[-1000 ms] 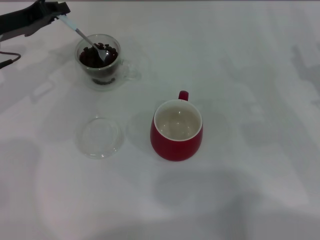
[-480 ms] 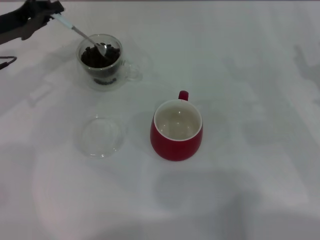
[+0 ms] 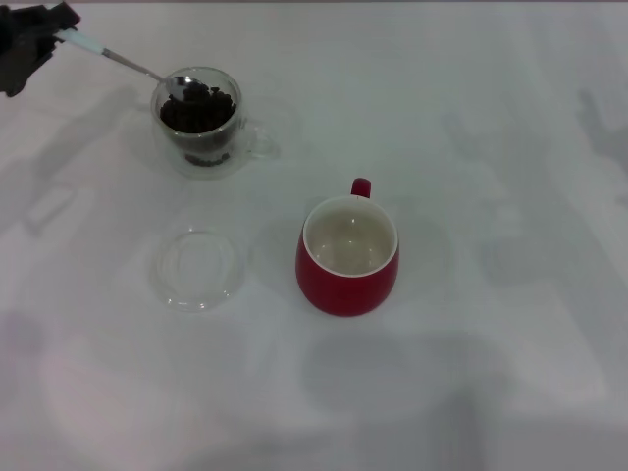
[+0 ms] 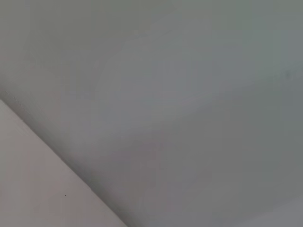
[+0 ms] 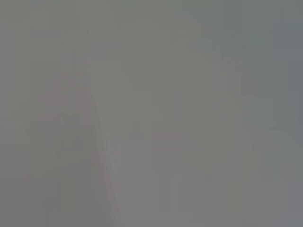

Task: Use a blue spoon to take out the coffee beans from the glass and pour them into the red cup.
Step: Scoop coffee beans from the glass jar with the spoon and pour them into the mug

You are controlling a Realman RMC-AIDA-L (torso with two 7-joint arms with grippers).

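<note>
— Where do we see the blue spoon (image 3: 126,61)?
— Its bowl sits level at the rim of the glass (image 3: 199,122), carrying a few coffee beans (image 3: 199,106); the pale handle runs out to our left gripper (image 3: 41,37), whose jaws are clamped on its end.
— And the rest?
— The red cup (image 3: 347,255) stands well apart, a clear dish (image 3: 199,269) beside it on the white table (image 3: 491,147).
</note>
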